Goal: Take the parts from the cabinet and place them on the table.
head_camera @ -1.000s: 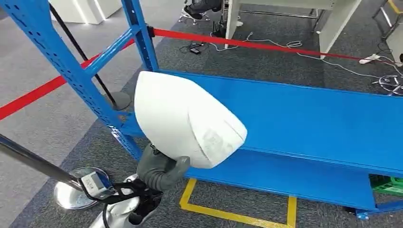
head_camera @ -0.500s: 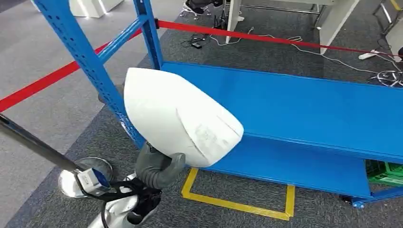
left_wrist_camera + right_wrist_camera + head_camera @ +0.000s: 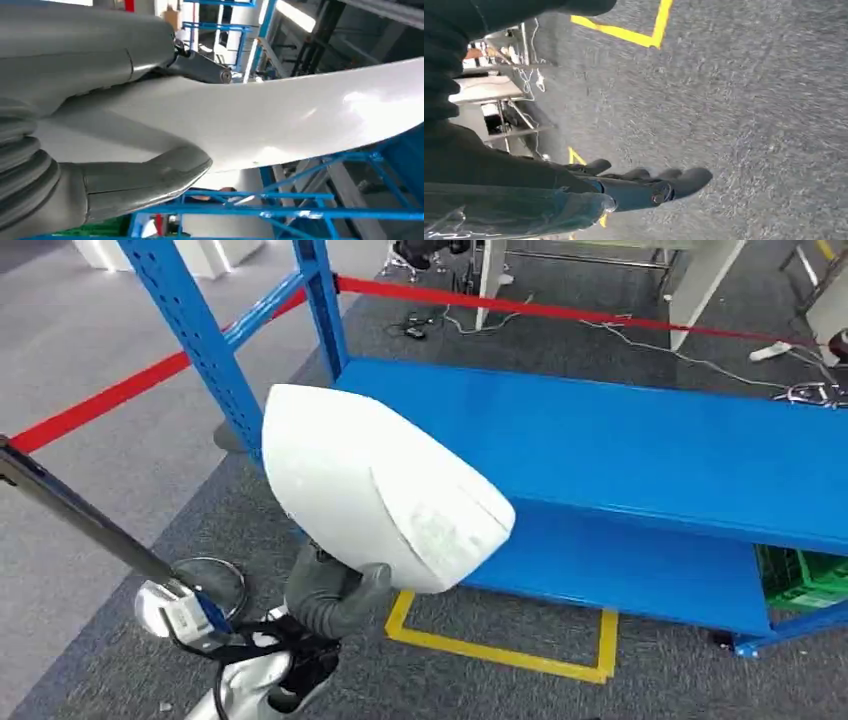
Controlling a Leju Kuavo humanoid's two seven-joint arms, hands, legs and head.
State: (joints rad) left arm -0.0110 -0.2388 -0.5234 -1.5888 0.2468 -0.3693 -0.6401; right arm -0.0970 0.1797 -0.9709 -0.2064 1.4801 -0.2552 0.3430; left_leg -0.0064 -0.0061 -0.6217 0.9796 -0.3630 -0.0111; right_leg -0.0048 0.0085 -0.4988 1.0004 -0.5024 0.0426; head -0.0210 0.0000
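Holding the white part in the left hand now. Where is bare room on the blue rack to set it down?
The upper blue shelf lies bare from the blue upright rightward. The lower shelf is bare until the green crate at its right end. The white part, held by the left hand, crowds the rack's left corner.

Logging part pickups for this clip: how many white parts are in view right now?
1. The white part is held up by the left hand, in front of the blue shelf. Others may sit out of frame.
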